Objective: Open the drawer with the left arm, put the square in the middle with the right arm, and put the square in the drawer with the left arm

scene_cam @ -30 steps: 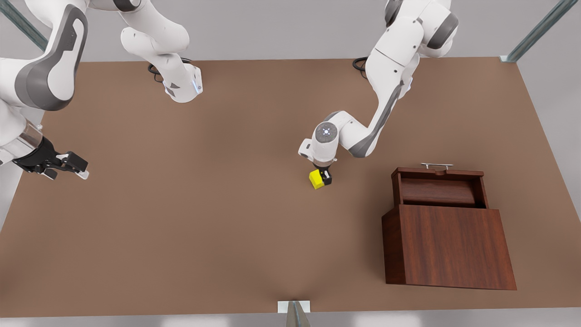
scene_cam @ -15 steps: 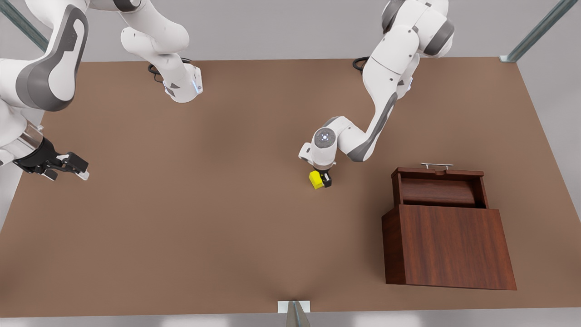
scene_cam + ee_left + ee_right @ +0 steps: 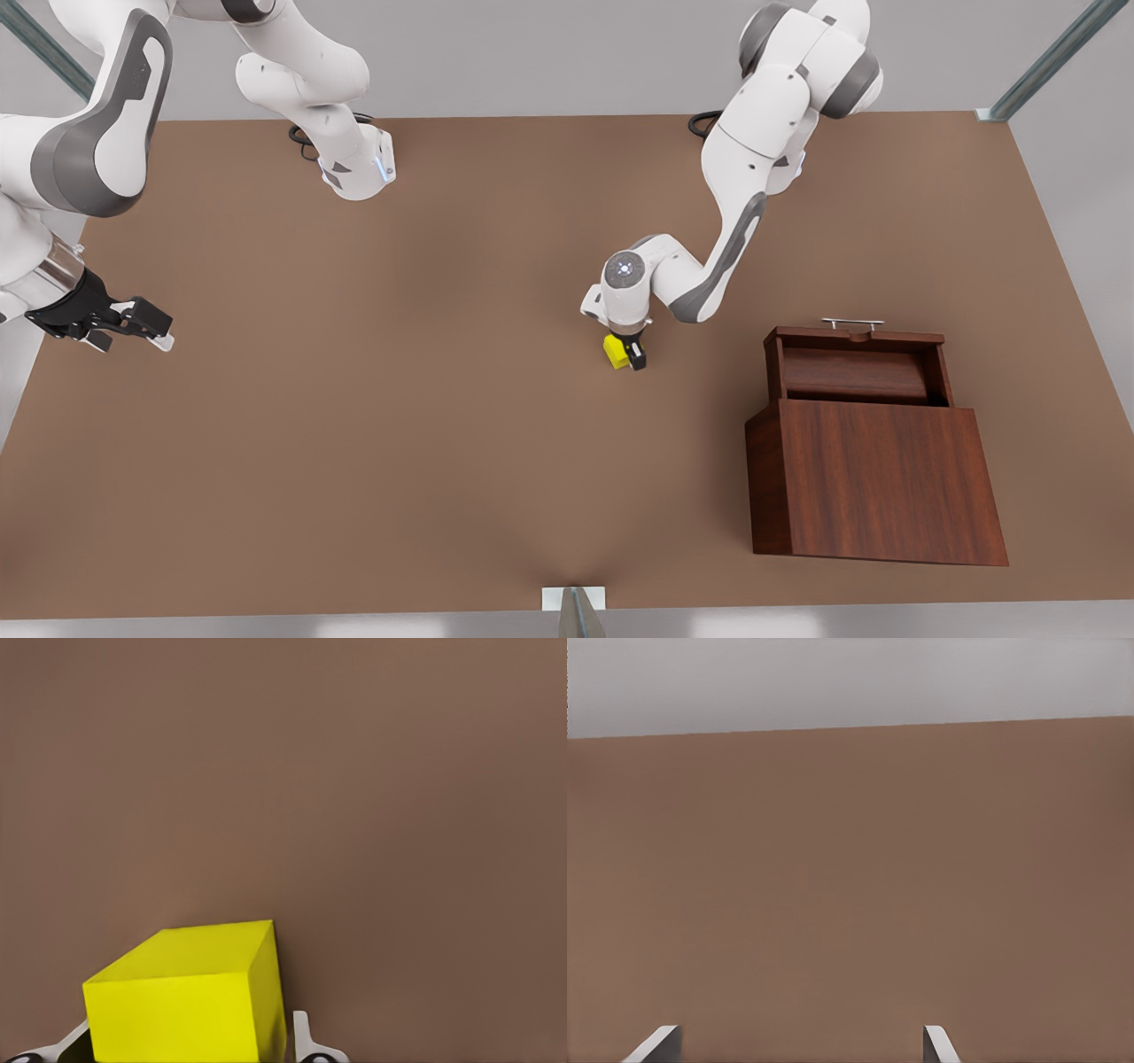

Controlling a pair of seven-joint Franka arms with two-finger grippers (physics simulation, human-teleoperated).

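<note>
Yellow cube [image 3: 615, 351], rigid, light and probably slick-faced, sits unclamped between the left end effector's open fingers at bench [image 3: 354, 443] centre, the drawer [image 3: 855, 372] at its 3 o'clock, while the right end effector [image 3: 133, 326] waits spread apart at 9 o'clock.

Both arms are showing glossy white rounded shells with grey joint covers. A round cap with a ring of pale blue dots is glowing on the left arm [image 3: 709, 257]. Black cables are coiling at each base. Each black tool is carrying light-grey fingertips.

A plain grey wall [image 3: 549, 53] stands beyond the table's far edge. Slanted metal frame struts [image 3: 1050, 60] cross the upper corners, and another strut [image 3: 576, 613] meets the near edge on a white bracket.
</note>
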